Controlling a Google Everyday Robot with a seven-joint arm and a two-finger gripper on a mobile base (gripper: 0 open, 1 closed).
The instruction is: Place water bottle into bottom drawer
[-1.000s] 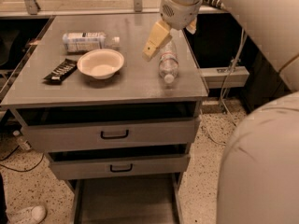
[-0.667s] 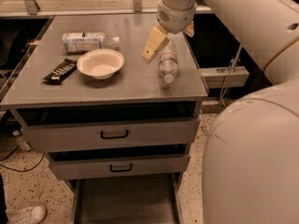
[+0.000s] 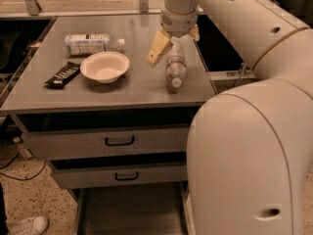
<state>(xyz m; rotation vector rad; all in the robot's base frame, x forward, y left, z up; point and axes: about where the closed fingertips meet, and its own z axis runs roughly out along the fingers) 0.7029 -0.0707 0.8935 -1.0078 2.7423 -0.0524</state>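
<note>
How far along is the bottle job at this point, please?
Done: the bottom drawer stands open. In hand: the pincer, open, straddles the bottle lying on the tabletop. Left: gripping, lifting and lowering it into the drawer.

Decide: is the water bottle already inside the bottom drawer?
No: the water bottle lies on the table, with the gripper open over its far end.

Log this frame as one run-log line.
phase: pre-grasp | gripper: open, straddling far end of water bottle | water bottle: lying on tabletop, cap toward camera | bottom drawer: pulled out, no bottle inside
</note>
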